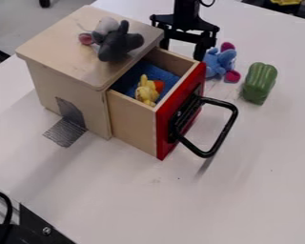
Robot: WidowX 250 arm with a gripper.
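My gripper (181,52) hangs at the top centre, open, its two fingers spread apart behind the back edge of a pulled-out drawer (133,121). Nothing is visible between them. The drawer has a red front with a black handle (228,127) and holds a blue cloth (156,72) and a small yellow plush toy (146,90). A grey plush mouse (117,43) lies on top of the wooden box (50,35). Just right of the right finger is a blue plush toy (217,63) with magenta parts, partly hidden by it.
A green toy pepper (260,84) stands on the white table (263,157), right of the blue plush toy. At the box's left side, a dark textured flap (66,132) slants down to the table. Black hardware with a cable (37,231) occupies the lower left corner.
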